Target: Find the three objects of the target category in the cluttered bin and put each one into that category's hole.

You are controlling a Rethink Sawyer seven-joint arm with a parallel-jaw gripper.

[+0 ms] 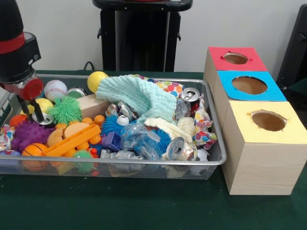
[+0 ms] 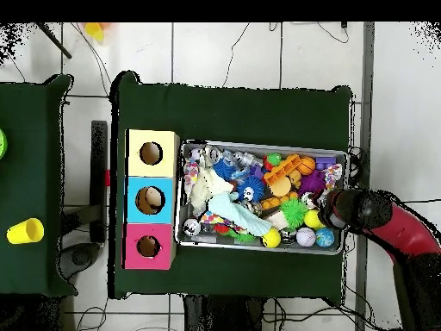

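Half-hidden gripper [image 1: 37, 115] in the bin's [image 1: 218, 158] corner clutter, fingers open

The arm [image 1: 17, 43] runs off the left edge; its pincer [image 1: 36, 112] sinks into clutter, tips hidden.

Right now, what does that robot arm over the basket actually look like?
The arm is a thick, rounded black tube with a red band around it. Lower down it carries a silvery metal section and a round red disc. From above, the arm shows a long red casing ending in a black head. The gripper is slim, dark and partly buried in toys.
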